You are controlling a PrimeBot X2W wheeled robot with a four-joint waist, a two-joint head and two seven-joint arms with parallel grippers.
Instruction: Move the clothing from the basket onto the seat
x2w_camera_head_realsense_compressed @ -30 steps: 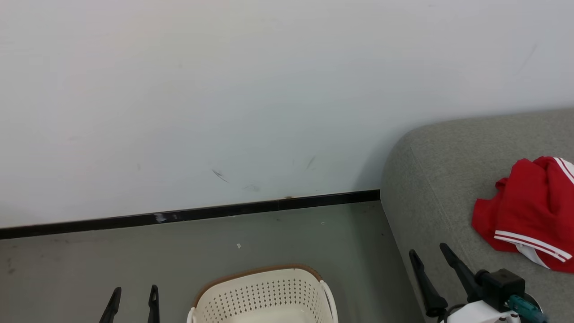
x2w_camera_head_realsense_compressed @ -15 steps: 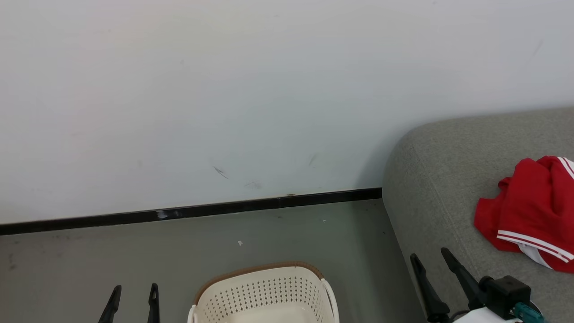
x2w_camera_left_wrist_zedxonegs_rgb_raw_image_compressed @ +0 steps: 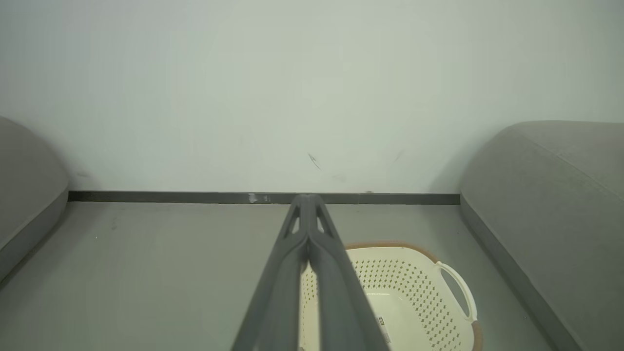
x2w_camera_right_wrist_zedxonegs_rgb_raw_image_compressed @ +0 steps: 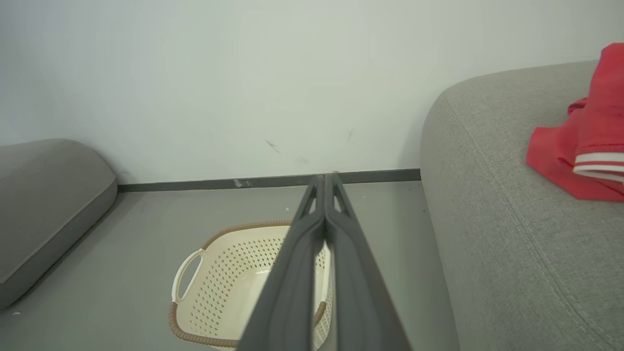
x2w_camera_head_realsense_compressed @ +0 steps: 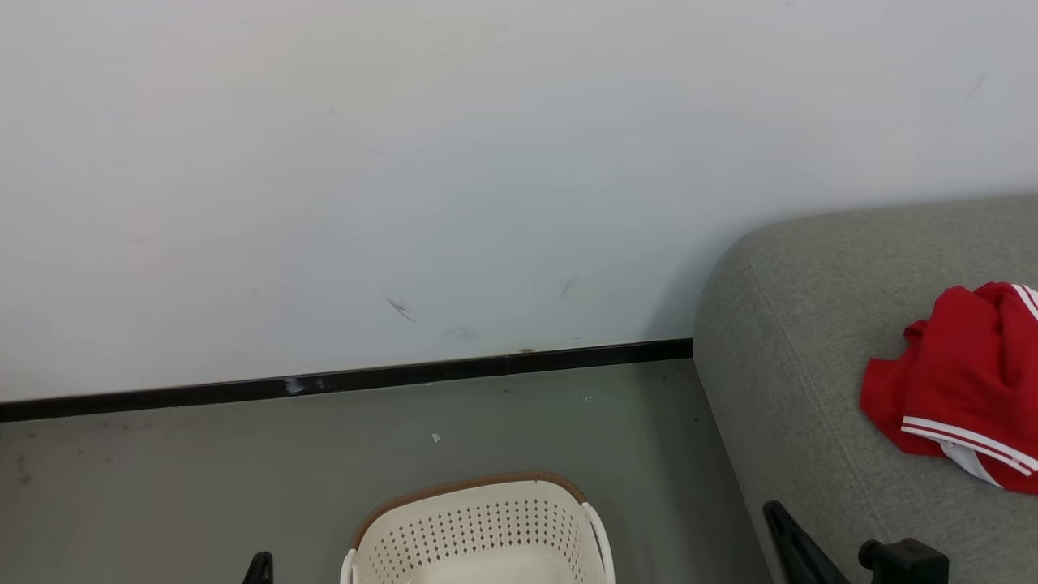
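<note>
Plainly, the left tool (x2w_camera_left_wrist_zedxonegs_rgb_raw_image_compressed: 306,200) is pinched shut on nothing, hanging above the floor (x2w_camera_head_realsense_compressed: 162,487) beside the cream perforated plastic basket (x2w_camera_head_realsense_compressed: 478,527), whose visible inside looks bare. The right tool (x2w_camera_right_wrist_zedxonegs_rgb_raw_image_compressed: 325,178) is likewise closed and empty near the large grey fabric seat (x2w_camera_head_realsense_compressed: 795,341), where the red white-striped clothing (x2w_camera_head_realsense_compressed: 949,381) lies crumpled; with nothing left to carry, both are still moving.

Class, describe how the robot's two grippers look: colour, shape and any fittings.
The left gripper and right gripper match: each has two long, dark grey matte fingers, broad at the base and tapering to slim tips, with a small elongated cut-out near each tip. In the head view a black boxy block sits beside the right gripper's finger.
</note>
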